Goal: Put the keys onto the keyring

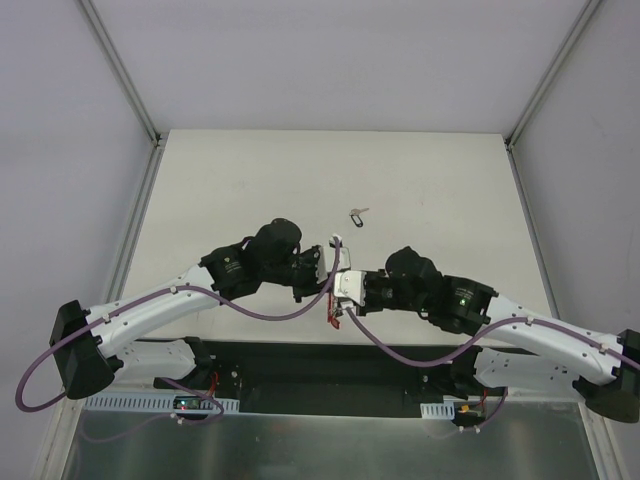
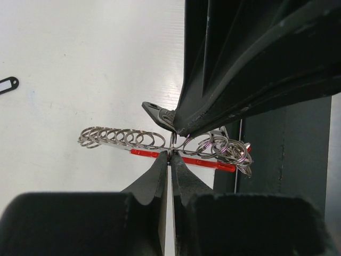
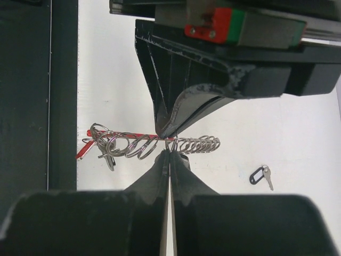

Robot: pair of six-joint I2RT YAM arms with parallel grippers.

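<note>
The keyring (image 2: 123, 138), a red bar carrying a row of silver split rings, hangs above the white table (image 1: 420, 190) between both grippers. My left gripper (image 2: 170, 153) is shut on one ring at its middle. My right gripper (image 3: 169, 151) is shut on the keyring (image 3: 201, 144) at nearly the same spot from the opposite side; its fingers (image 2: 213, 90) come down from the top of the left wrist view. Small metal pieces, seemingly keys (image 3: 110, 159), dangle from the rings near the red end. One key with a black tag (image 1: 357, 213) lies alone on the table beyond the grippers (image 3: 260, 175).
A black base strip (image 1: 330, 365) runs along the near table edge, right in front of the held keyring (image 1: 331, 316). Purple cables (image 1: 270, 312) loop from both arms. White walls with metal frame posts (image 1: 140, 110) enclose the table.
</note>
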